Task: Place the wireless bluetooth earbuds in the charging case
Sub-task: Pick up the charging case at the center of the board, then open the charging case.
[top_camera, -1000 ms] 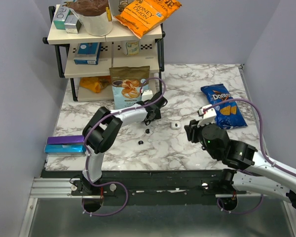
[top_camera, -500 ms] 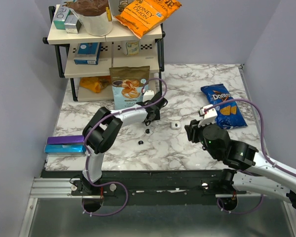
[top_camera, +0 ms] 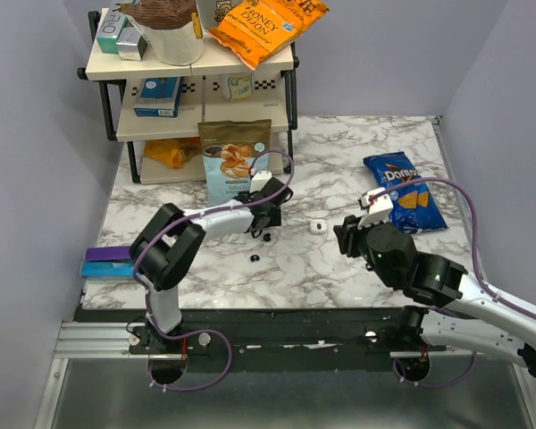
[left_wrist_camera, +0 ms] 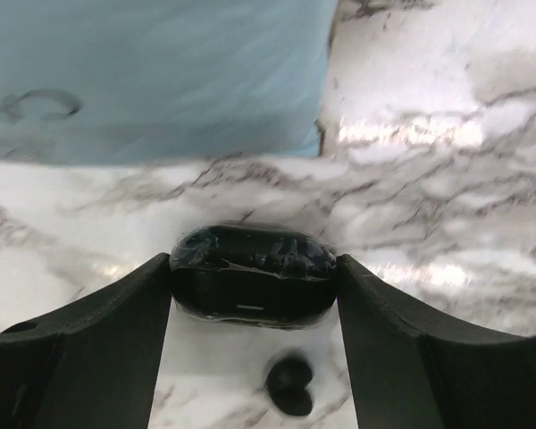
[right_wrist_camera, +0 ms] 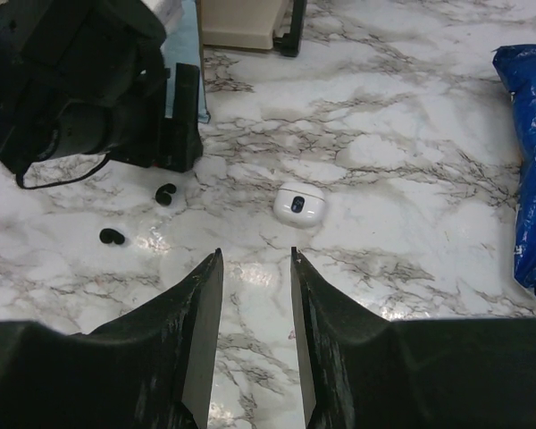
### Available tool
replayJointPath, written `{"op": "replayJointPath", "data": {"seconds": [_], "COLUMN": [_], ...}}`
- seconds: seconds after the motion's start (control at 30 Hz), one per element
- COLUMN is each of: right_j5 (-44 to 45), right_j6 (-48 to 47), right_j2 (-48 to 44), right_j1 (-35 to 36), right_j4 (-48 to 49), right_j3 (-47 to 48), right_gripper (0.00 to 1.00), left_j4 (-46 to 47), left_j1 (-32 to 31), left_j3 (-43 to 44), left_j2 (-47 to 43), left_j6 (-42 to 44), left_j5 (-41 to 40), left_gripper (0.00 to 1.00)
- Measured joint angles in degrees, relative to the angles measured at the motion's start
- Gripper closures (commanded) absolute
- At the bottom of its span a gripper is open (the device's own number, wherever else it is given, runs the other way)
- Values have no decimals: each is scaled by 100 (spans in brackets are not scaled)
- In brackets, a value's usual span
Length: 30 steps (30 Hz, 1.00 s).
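The charging case [left_wrist_camera: 251, 279], a glossy black oval, sits crosswise between my left gripper's [left_wrist_camera: 253, 261] fingers, which press on both of its ends just above the marble. One black earbud [left_wrist_camera: 290, 385] lies right beneath it on the table. From above, the left gripper [top_camera: 258, 221] stands in front of the light-blue snack bag, with that earbud [top_camera: 266, 237] beside it and the second earbud [top_camera: 254, 257] a little nearer. The right wrist view shows both earbuds [right_wrist_camera: 166, 194] [right_wrist_camera: 113, 236]. My right gripper [right_wrist_camera: 255, 257] hovers open and holds nothing.
A small white case [top_camera: 317, 227] lies between the two arms. The light-blue snack bag [top_camera: 232, 159] stands behind the left gripper, a blue Doritos bag [top_camera: 402, 190] lies at right, a purple box [top_camera: 116, 261] at the left edge, and a loaded shelf rack [top_camera: 192, 67] at the back.
My left gripper has closed onto the black case and drawn back slightly to the left, with its arm dropping lower. The right arm has stayed still.
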Motion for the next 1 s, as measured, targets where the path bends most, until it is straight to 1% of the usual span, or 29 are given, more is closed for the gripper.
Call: {"op": "replayJointPath", "data": {"seconds": [0.13,0.2,0.27,0.3,0.33,0.37,0.43,0.5,0.57,0.67,0.83,0.9,1.0], "right_j5": [2,-15,-92,-175,-280,-398,-684,-949,-1182,-1576,-2262,-2463,-2662], "right_j6": [-48,-94,-192,-247,-315,-398,-529,-590,-603,-599,-584,-575,-540], "right_j2": [195,306,433,496,555,612,748,960,1165,1412,1963,2181,2430], "right_j1": [0,0,0,0,0,0,0,-2,-2,-2,-2,-2,-2], "right_j4": [-28,-33,-15,4,17,50,42,-11,-92,-236,-525,-654,-844], "right_j3": [334,588,883,1023,1150,1266,1508,1867,2210,2599,3071,3082,3075], "right_gripper": [55,54,48,45,37,35,31,29,25,22,21,20,20], "left_j4": [208,540,1156,1526,2105,2428,3493,4463,5281,6057,7344,7691,7923], "left_j1": [-9,-26,-46,-59,-83,-103,-173,-254,-376,-570,-686,-717,-835], "left_j3": [-540,-767,-1145,-1412,-1912,-2245,-3246,-4151,-4920,-5558,-5707,-5698,-5694], "left_j2": [-949,-1624,-2404,-2793,-3370,-3716,-4505,-4975,-5206,-5307,-5316,-5318,-5329], "left_j6": [407,669,944,1064,1207,1296,1519,1794,2070,2533,3202,3377,3609], "left_j5": [192,439,791,986,1196,1353,1716,2124,2378,2719,3279,3414,3477], "left_gripper": [88,95,100,100,100,100,100,100,100,100,100,100,100]}}
